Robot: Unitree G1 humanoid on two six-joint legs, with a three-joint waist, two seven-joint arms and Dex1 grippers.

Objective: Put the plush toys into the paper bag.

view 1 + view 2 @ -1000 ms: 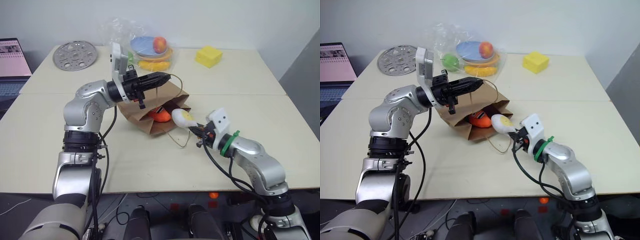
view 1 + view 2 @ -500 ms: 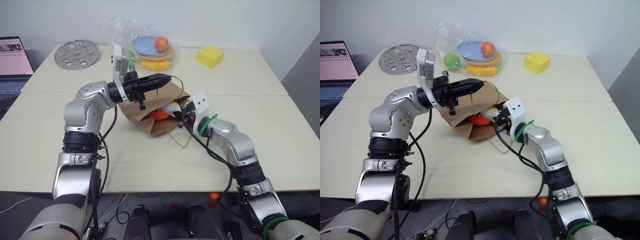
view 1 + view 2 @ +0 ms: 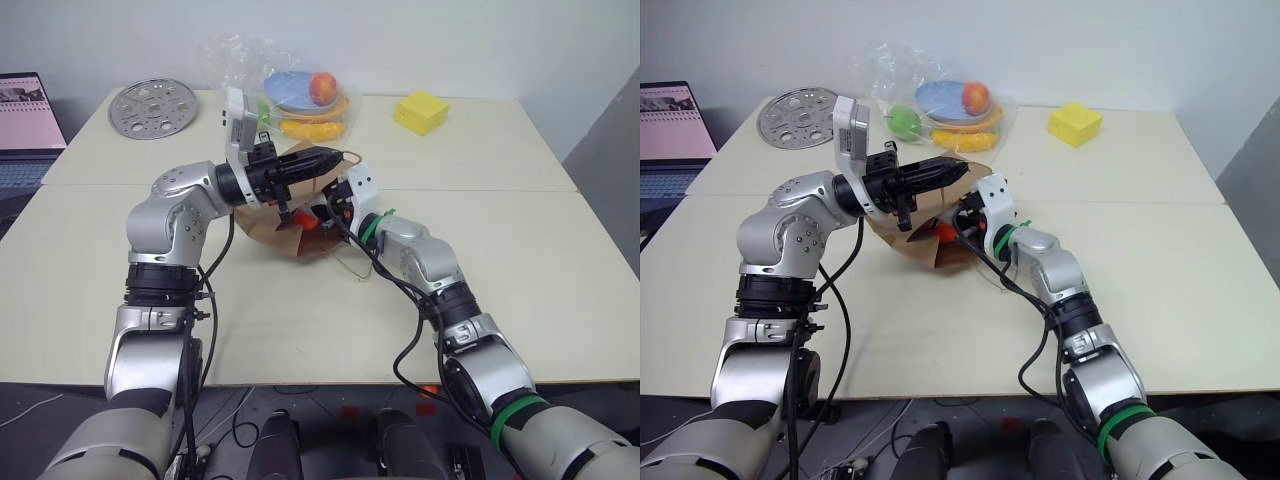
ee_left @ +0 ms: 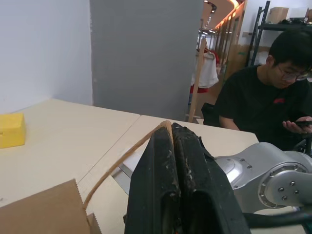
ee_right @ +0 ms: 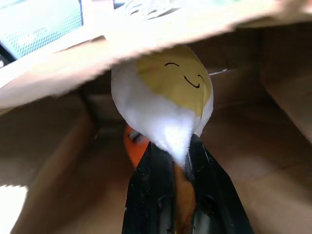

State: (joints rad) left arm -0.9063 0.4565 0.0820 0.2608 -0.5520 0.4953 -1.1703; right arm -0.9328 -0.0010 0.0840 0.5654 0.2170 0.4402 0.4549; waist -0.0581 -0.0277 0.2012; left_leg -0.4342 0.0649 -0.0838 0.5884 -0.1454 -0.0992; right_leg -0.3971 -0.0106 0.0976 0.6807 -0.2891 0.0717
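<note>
- The white egg-shaped plush toy with a yellow smiling centre (image 5: 163,105) is pinched at its lower end between the two black fingers of the right gripper (image 5: 181,163), face forward, so it can be carried nose-first. The wrist view puts it just under the bag's upper lip, at the mouth.
- The orange carrot plush toy (image 5: 135,146) lies inside already, behind and below the egg; only a patch of orange shows past the fingers (its green top is hidden).
- The brown kraft paper bag (image 3: 292,236) lies on its side on the pale table (image 3: 80,260), mouth towards the right arm, which suits a level reach rather than a drop from above.
- The left gripper (image 3: 332,155) has its fingers pressed together on the bag's thin twisted-paper loop handle (image 4: 127,156), held up above the bag. That most likely lifts the upper wall and keeps the mouth gaping for the other arm.
- By my reading the task is nearly done: one toy in, the second at the opening, with only a deeper push and a release left.
- Behind the bag sit a clear crinkly plastic bag of toy fruit and plates (image 3: 300,92), a yellow sponge block (image 3: 419,111) and a round perforated metal disc (image 3: 149,109), all well apart from the work.
</note>
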